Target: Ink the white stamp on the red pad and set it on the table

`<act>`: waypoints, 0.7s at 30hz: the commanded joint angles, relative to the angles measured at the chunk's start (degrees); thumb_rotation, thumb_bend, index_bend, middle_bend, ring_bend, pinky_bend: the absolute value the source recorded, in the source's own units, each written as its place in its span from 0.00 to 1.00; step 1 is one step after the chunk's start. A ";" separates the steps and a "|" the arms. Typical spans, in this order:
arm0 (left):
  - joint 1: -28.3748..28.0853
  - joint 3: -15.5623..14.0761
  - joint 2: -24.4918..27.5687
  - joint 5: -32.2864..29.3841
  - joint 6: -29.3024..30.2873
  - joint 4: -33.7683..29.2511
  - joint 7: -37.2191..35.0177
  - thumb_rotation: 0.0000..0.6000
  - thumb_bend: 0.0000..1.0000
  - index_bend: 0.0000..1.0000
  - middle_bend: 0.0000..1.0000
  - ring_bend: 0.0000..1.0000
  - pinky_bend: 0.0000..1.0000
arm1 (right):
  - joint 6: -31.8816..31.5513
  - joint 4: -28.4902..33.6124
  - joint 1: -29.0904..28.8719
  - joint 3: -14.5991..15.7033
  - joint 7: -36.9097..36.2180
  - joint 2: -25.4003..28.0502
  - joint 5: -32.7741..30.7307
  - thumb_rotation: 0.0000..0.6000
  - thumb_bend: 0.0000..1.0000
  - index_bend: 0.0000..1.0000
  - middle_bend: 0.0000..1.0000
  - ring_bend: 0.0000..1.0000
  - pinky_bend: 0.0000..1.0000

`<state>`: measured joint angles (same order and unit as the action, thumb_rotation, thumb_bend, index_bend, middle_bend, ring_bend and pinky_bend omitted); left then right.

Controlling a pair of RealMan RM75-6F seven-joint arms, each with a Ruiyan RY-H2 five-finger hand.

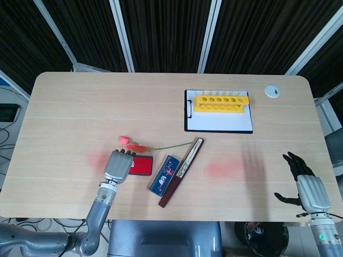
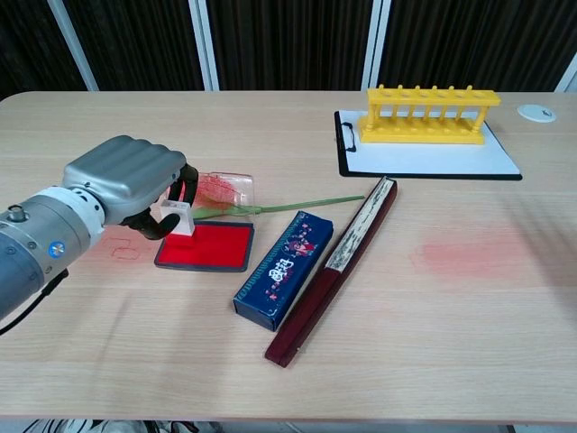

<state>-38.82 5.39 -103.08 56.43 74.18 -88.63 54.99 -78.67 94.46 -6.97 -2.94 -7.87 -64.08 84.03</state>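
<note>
The red ink pad [image 2: 212, 246] lies flat near the table's front left, also visible as the red pad [image 1: 142, 165] in the head view. The small white stamp [image 2: 178, 217] stands upright on the pad's left end. My left hand [image 2: 122, 180] curls over it from the left, with the stamp pinched between thumb and fingers. From above, my left hand [image 1: 118, 166] hides most of the stamp. My right hand [image 1: 308, 187] hovers at the table's front right edge, fingers spread, holding nothing, far from the pad.
A pink flower [image 2: 221, 191] with a green stem lies just behind the pad. A blue box [image 2: 284, 268] and a dark folded fan [image 2: 338, 266] lie to its right. A clipboard [image 2: 433, 158] carrying a yellow rack [image 2: 431, 115] sits at the back right.
</note>
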 commanded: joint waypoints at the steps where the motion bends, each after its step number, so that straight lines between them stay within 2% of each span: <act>1: 0.04 0.09 -0.04 0.01 -0.08 0.01 0.00 1.00 0.45 0.60 0.59 0.45 0.58 | -0.01 -0.01 0.00 0.01 0.00 0.00 0.02 1.00 0.15 0.00 0.00 0.00 0.19; 21: 0.18 0.85 0.25 0.29 -0.48 -0.51 0.38 1.00 0.45 0.60 0.59 0.45 0.58 | -0.11 0.04 0.06 0.07 0.07 -0.01 0.15 1.00 0.15 0.00 0.00 0.00 0.19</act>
<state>-38.64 6.22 -102.84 56.74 73.72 -89.11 55.37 -78.79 94.50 -6.91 -2.87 -7.81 -64.08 84.18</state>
